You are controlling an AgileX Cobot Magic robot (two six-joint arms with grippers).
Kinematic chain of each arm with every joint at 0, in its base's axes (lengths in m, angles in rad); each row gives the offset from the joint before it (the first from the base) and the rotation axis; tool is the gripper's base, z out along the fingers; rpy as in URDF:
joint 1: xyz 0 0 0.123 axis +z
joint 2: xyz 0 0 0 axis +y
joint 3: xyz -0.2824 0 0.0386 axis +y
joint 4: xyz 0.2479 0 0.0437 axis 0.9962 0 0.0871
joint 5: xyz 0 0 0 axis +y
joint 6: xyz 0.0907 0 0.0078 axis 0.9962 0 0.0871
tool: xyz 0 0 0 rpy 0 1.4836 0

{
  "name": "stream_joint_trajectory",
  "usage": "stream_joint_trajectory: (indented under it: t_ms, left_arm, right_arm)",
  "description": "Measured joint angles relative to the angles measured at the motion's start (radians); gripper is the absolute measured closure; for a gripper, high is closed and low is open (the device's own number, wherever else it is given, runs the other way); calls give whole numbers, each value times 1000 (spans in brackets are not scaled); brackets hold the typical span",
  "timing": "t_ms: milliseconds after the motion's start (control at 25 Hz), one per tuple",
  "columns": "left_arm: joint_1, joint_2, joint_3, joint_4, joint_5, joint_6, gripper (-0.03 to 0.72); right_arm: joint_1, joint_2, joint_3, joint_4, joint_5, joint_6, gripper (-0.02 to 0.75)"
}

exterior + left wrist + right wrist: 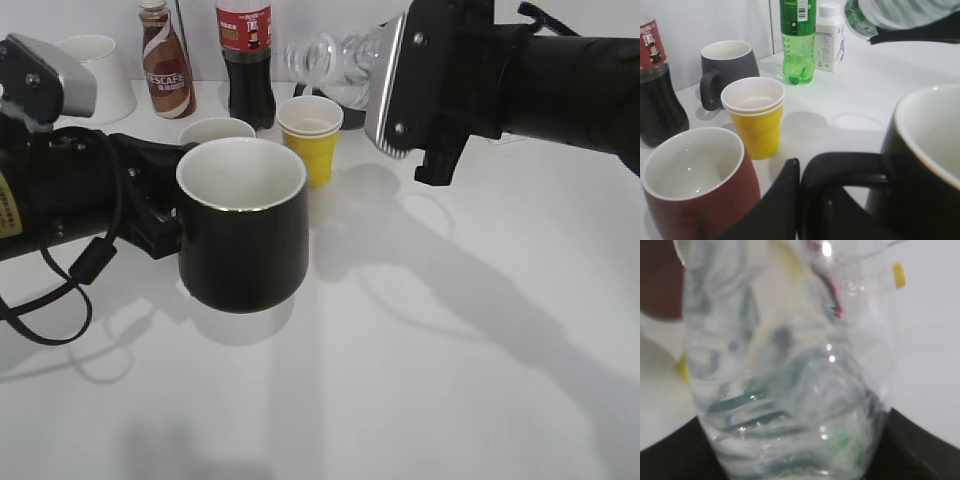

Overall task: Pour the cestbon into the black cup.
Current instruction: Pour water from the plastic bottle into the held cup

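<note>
The black cup [243, 230] is large and glossy with a white inside, left of centre in the exterior view. My left gripper [160, 215] is shut on its black loop handle [850, 165]; the cup's rim shows at the right of the left wrist view [925, 150]. My right gripper [385, 80] is shut on the cestbon [335, 60], a clear ribbed bottle held tilted almost level above and right of the cup, neck pointing left. The bottle fills the right wrist view [790, 365] and shows at the top of the left wrist view [890, 15]. No water stream shows.
A yellow paper cup [311, 135] and a brown-red mug [700, 190] stand just behind the black cup. A cola bottle [246, 60], a Nescafe bottle [165, 65] and a white cup [95, 70] stand at the back. A grey mug [727, 67], green soda bottle [798, 40] and small white bottle [829, 37] stand beyond.
</note>
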Motion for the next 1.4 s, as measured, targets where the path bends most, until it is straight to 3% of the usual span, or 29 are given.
stream_joint_trajectory:
  t_ms: [760,1400]
  left_arm:
    - [-101,43,-24,-3,76,-1,652]
    - [-104,43,-24,2,79,-1,652]
  right_arm:
    - [0,2,-1,-5,-12,-439,266]
    - [0,2,-2,-24,-35,-507,266]
